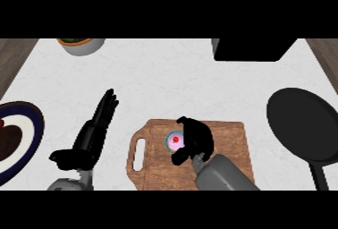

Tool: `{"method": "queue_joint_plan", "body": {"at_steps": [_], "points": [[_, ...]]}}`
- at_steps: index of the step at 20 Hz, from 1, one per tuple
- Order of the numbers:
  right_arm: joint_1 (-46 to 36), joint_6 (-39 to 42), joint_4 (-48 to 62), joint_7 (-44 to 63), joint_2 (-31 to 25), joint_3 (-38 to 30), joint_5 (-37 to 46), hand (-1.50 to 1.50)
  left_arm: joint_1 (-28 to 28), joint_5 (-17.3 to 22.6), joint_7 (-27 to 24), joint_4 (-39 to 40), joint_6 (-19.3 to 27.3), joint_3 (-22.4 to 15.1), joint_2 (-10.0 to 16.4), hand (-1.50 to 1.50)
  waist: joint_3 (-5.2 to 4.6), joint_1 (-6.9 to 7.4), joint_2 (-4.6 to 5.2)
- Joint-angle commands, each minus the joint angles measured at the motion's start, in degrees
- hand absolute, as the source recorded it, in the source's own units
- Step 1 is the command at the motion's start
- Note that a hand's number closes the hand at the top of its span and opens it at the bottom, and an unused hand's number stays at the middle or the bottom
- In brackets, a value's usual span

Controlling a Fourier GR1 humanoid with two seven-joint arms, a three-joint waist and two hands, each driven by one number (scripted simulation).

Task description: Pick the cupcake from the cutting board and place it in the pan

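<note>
Lower centre: right hand (196,137) curls round the pink-topped cupcake (175,141) on the cutting board (228,147); left hand (92,134) lies open, lower left; best lift straight up before swinging right to the pan (303,125).

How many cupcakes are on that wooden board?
1. The cupcake lies left of centre on the cutting board, with the right hand curled round it; the hand covers part of the board, so anything beneath it is hidden.
</note>
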Motion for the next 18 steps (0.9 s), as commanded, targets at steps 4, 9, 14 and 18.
{"method": "queue_joint_plan", "body": {"at_steps": [4, 9, 14, 18], "points": [[-2.79, -1.65, 3.86, 1.23, 0.27, 6.41, -0.71, 1.50, 3.19, 0.09, 0.34, -3.29, -2.62, 1.41, 1.44, 0.00, 0.06, 0.23, 0.09], [-2.86, -1.61, 6.29, -3.47, 0.04, 2.44, 4.15, 1.50, -1.15, -1.91, 1.26, 1.33, -0.93, 1.71, -2.18, 0.00, 0.06, -0.26, 0.08], [1.50, -6.86, -1.52, 1.67, -2.13, 5.93, 12.65, 1.50, 1.89, -1.54, -1.30, 0.02, -2.19, 2.64, -1.10, 0.00, 0.04, -0.46, -0.05], [-2.75, -10.31, 1.99, 3.52, -2.87, -0.79, 15.35, 1.50, -0.39, -2.45, 0.10, 0.58, -0.92, 1.71, -3.08, 0.00, 0.05, -0.39, 0.05]]}}
